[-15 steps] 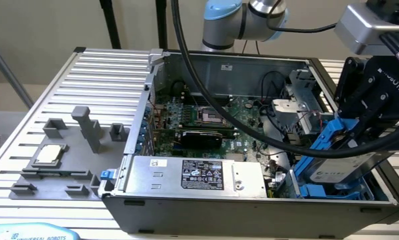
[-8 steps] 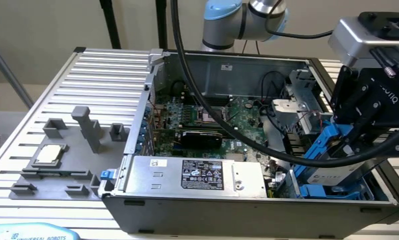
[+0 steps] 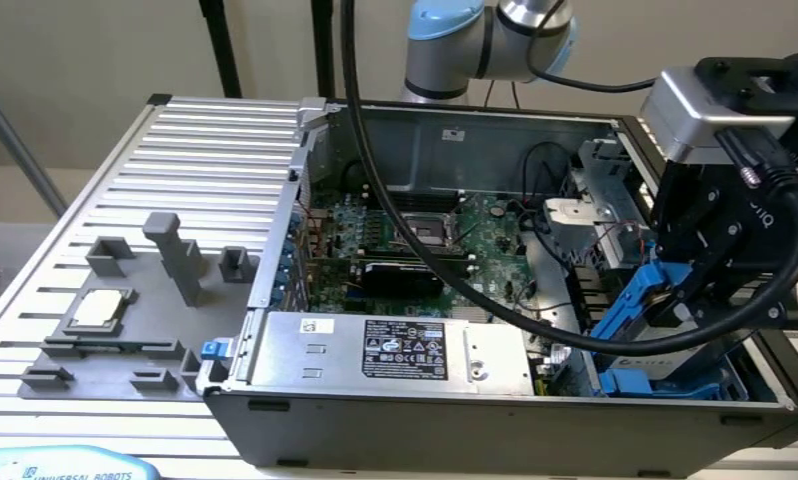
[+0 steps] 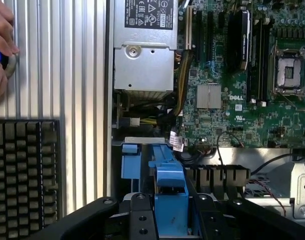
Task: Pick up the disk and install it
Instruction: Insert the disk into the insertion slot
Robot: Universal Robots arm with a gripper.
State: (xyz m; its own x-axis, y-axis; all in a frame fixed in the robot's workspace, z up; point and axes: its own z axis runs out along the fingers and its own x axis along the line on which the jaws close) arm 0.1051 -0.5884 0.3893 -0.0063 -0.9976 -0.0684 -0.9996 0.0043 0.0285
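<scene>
The one gripper (image 3: 675, 312) (image 4: 170, 220) hangs over the open case's (image 3: 506, 425) corner at the exterior view's right. Its two black fingers (image 4: 142, 215) are clamped on the single disk (image 3: 643, 298) (image 4: 168, 175), one on each side of its blue frame. The disk sits tilted, its lower end down among the blue bay parts (image 3: 639, 380) inside the case. In the wrist view a second blue piece (image 4: 129, 159) stands just beside the frame.

Further into the case lie one motherboard (image 3: 433, 230) (image 4: 232, 100) and one silver box (image 3: 399, 350) (image 4: 142, 55) with a black label. One thick black cable (image 3: 372, 170) arcs across the case to the wrist.

Outside, on the ribbed table (image 3: 199, 140), one small silver chip (image 3: 95, 310) rests on a grey fixture (image 3: 119, 340). One hand (image 4: 0, 47) rests at the table's edge, near a black gridded pad (image 4: 22, 175).
</scene>
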